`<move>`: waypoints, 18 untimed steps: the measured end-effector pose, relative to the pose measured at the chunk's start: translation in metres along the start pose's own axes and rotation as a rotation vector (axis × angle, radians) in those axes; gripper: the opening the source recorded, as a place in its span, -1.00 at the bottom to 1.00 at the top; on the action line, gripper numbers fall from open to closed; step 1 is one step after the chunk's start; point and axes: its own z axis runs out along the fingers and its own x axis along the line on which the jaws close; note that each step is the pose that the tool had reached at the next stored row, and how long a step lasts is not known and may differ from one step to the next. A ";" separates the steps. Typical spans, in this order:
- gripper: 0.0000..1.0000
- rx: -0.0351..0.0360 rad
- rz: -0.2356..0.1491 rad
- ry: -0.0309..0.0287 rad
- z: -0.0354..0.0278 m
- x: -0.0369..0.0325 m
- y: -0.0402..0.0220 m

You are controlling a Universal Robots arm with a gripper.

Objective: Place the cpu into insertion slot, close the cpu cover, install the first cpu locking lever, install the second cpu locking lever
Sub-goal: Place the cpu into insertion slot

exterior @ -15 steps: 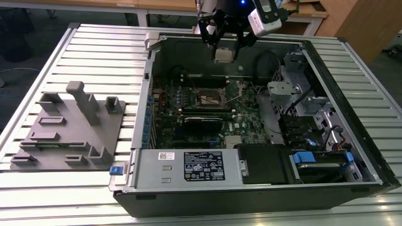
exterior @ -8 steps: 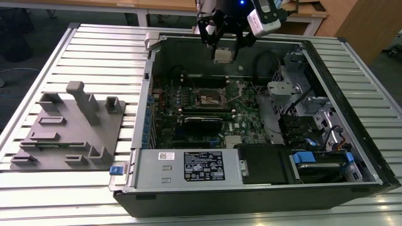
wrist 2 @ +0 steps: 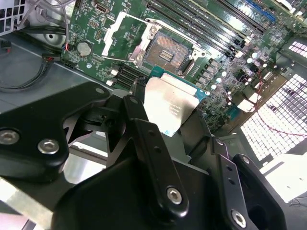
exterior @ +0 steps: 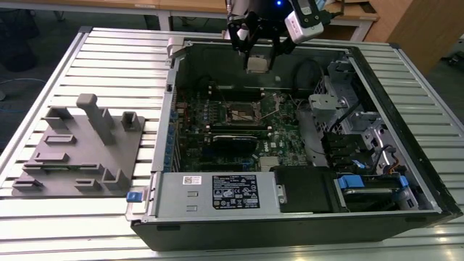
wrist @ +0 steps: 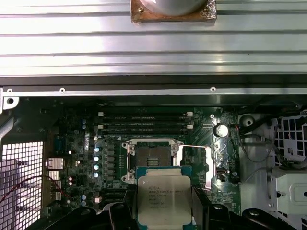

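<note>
**What the hand and the picture edges keep from sight**

In the second wrist view, black links of the hand cover one end of the cpu, so where the fingers press its edges cannot be made out. In the first wrist view, the picture's edge cuts the cpu off, and the chip hides one side of the insertion slot. In the exterior view, the slot is too small to tell its contacts or levers. The counter and the arm above the hand run out of frame.
</note>
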 end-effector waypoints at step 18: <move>0.08 0.0003 0.000 0.0002 0.0023 0.0001 -0.0003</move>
